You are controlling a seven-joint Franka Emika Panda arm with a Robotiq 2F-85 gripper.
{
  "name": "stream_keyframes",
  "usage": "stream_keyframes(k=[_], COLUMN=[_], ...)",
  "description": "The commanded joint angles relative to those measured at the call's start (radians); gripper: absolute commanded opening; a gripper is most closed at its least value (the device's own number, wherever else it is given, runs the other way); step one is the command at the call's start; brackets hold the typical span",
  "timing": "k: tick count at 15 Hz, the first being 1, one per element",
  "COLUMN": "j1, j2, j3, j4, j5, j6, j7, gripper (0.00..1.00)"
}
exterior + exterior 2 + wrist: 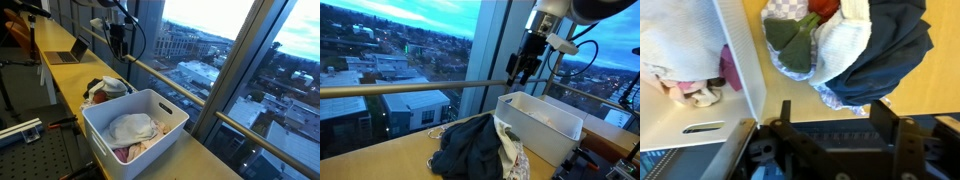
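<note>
My gripper [118, 52] hangs high above the wooden counter, open and empty; it also shows in an exterior view [520, 72] and in the wrist view [832, 112]. Below it lies a pile of clothes [106, 88] with a dark blue garment on top [470, 145] [880, 50], plus green, white and checked pieces. Next to the pile stands a white plastic bin [160, 105] [560, 135] [735, 60] holding white and pink cloths [132, 130]. The gripper touches nothing.
A laptop [68, 52] sits farther along the wooden counter [70, 80]. A large window with a metal rail [410, 90] runs along the counter's edge. A perforated metal bench [25, 150] lies beside the counter.
</note>
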Motion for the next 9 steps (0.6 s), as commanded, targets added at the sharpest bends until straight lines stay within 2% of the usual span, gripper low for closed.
stream_keyframes(k=[1, 5, 9], j1=[-0.08, -0.166, -0.227], j2=[-0.165, -0.216, -0.131], j3=[-0.047, -0.104, -0.149], j4=[-0.156, -0.243, -0.267], j5=[0.062, 0.05, 0.037], j6=[0.038, 0.071, 0.151], j7=[-0.073, -0.134, -0.206], gripper=[1.0, 1.0, 1.0])
